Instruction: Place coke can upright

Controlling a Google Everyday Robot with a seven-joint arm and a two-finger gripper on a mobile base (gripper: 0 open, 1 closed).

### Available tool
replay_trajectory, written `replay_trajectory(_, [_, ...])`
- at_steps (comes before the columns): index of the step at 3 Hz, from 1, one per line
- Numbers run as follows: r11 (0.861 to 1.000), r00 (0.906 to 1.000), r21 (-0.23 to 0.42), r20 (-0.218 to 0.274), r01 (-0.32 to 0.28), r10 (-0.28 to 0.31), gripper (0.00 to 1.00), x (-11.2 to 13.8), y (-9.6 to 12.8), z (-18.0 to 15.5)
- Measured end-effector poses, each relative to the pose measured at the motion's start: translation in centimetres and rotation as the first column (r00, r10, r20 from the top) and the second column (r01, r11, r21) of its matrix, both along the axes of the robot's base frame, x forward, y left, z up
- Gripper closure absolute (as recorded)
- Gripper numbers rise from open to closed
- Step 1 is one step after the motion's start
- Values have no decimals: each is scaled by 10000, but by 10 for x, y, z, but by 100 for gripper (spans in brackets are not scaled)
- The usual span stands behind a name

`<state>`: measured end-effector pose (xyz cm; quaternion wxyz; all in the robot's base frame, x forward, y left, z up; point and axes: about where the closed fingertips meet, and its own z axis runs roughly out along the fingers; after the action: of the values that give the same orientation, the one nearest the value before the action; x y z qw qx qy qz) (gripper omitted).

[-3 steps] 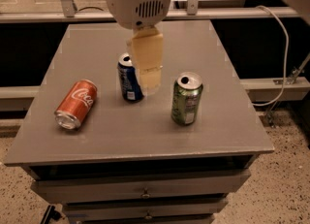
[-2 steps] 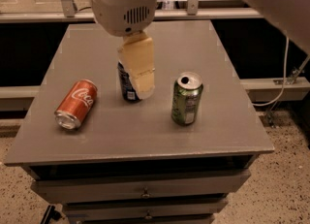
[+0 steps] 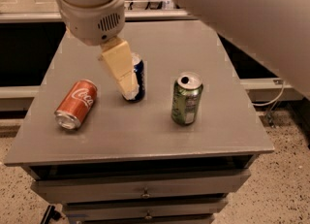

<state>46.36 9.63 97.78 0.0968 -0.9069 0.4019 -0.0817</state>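
The coke can [image 3: 76, 104], red-orange with white script, lies on its side at the left of the grey table top [image 3: 145, 138], its silver end facing the front left. My gripper [image 3: 127, 86] hangs from the white wrist above the table's middle. It is to the right of the coke can, apart from it, and in front of the blue can, and it holds nothing that shows.
A blue can [image 3: 137, 78] stands upright mid-table, partly hidden behind the gripper. A green can [image 3: 186, 98] stands upright to its right. The table is a cabinet with drawers [image 3: 145, 193] below. The arm's large white link fills the upper right.
The wrist and gripper have moved left, toward the coke can's side of the table. The three cans have not moved.
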Motion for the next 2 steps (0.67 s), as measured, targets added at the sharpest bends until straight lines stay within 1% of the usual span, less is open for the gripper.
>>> replay_trajectory(1, [9973,9974,-270,-235,-683,677,0,10,21,-16])
replay_trajectory(2, [9956,9955,-327,-391,-873,860,0,19,36,-34])
